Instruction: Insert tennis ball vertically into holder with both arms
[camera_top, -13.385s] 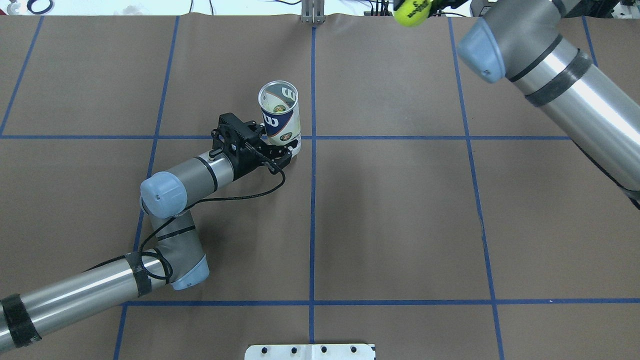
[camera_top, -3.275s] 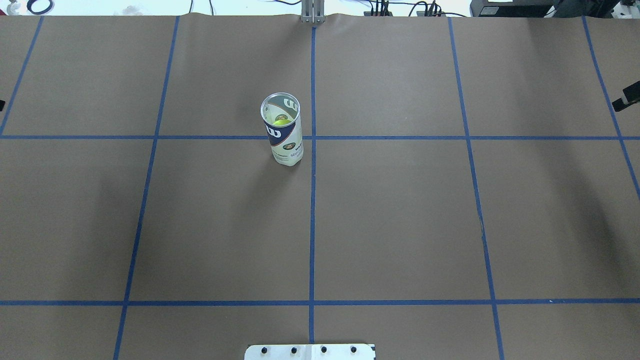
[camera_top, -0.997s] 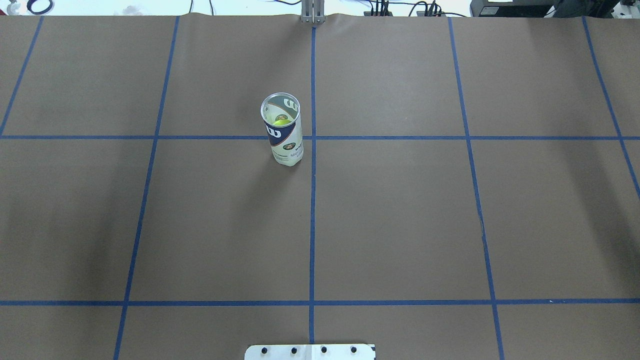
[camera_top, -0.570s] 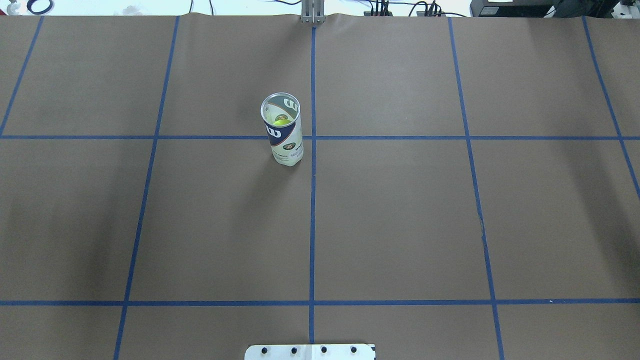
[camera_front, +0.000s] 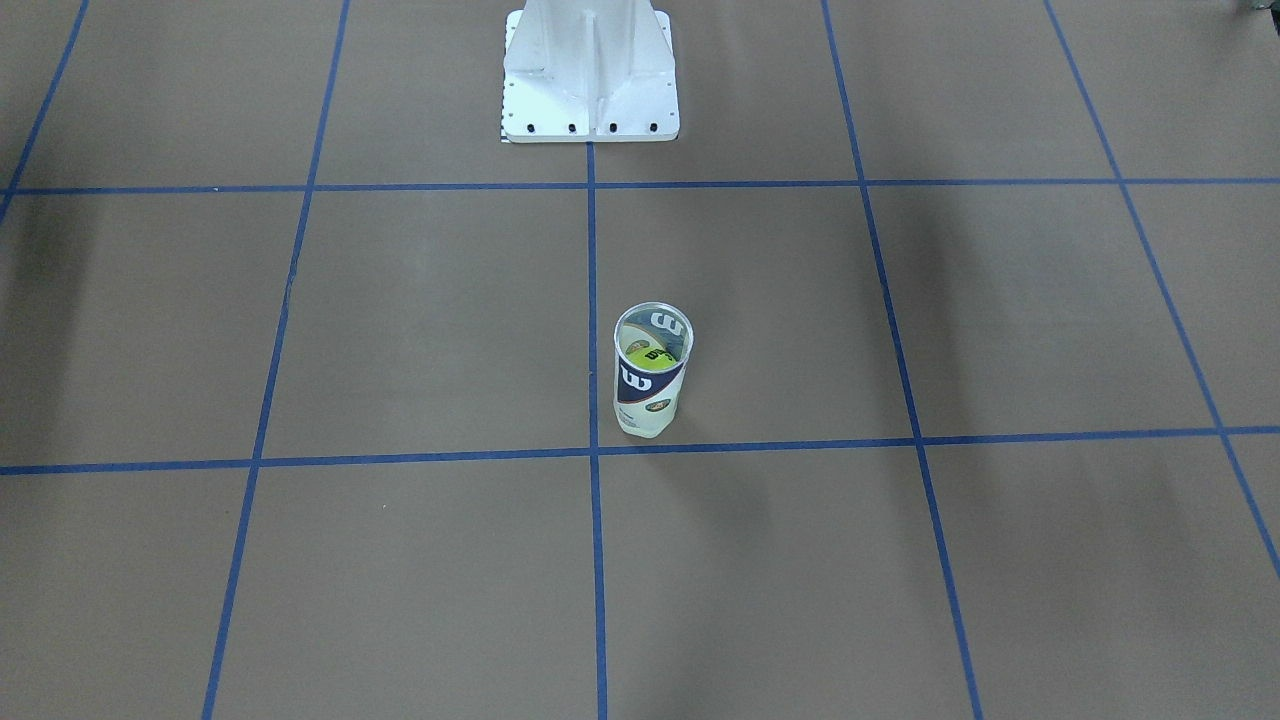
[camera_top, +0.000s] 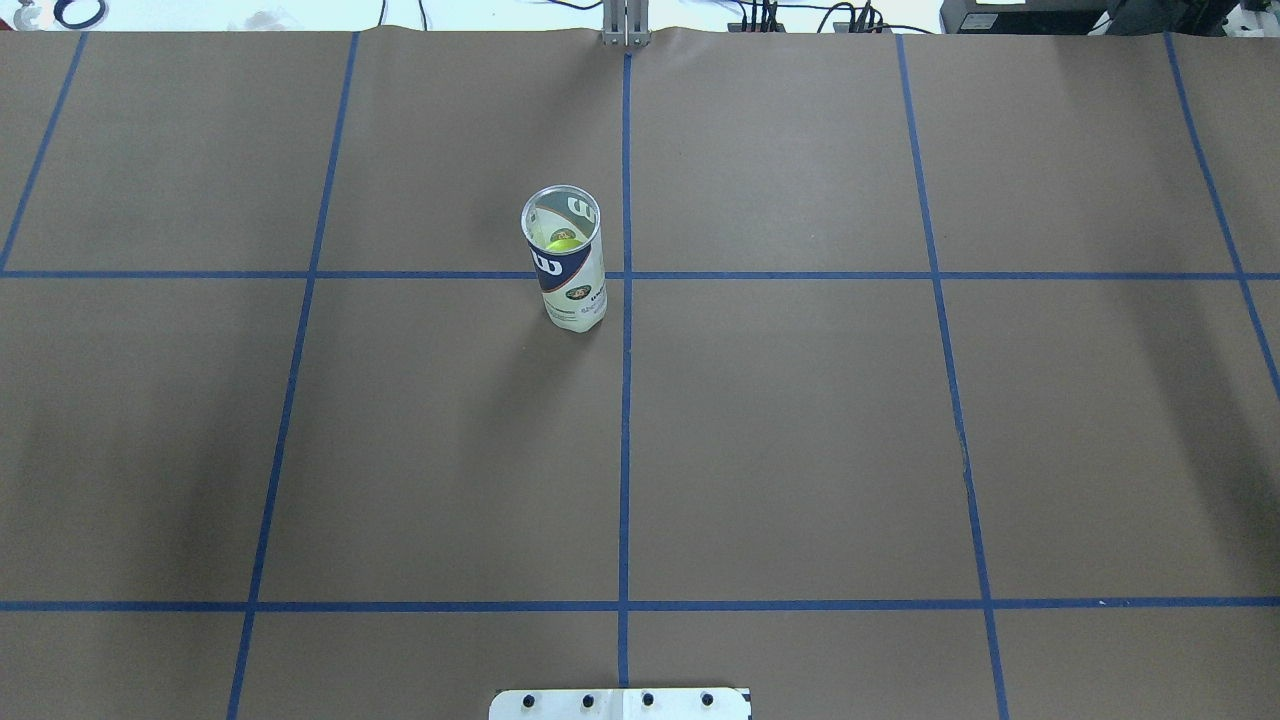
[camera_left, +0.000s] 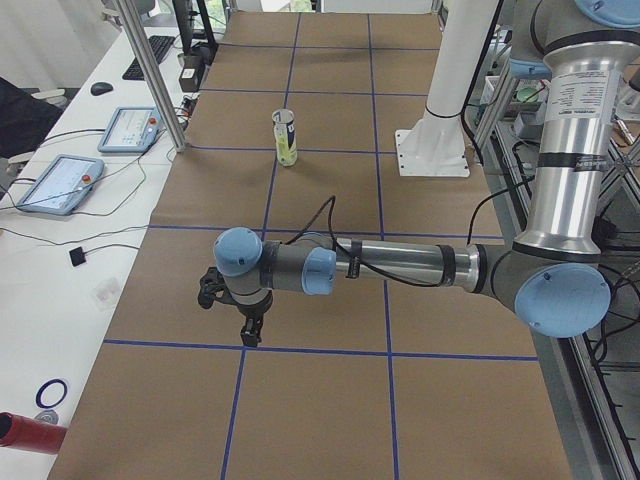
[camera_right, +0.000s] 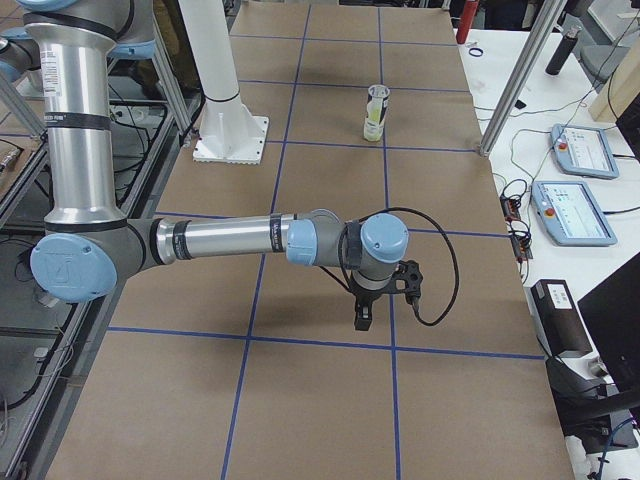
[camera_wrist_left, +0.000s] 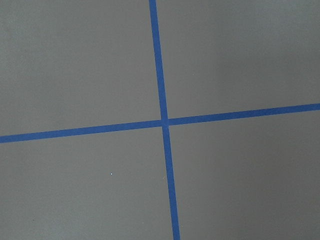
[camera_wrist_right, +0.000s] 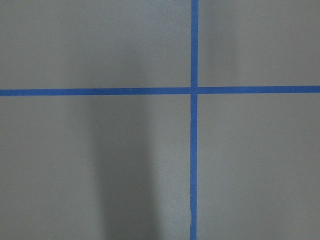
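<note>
Overhead exterior, scanning left to right: on the brown-paper table (camera_top: 800, 450) the Wilson tennis-ball can (camera_top: 568, 270) stands upright just left of the centre tape line, with the yellow-green tennis ball (camera_top: 562, 241) down inside it. Neither arm shows there. The side cams put the left gripper (camera_left: 232, 315) and right gripper (camera_right: 388, 298) over opposite table ends, well apart from the can. Can't tell if either pincer is apart or together. Looks basically done, so any parking move should swing wide and not tip the can.
</note>
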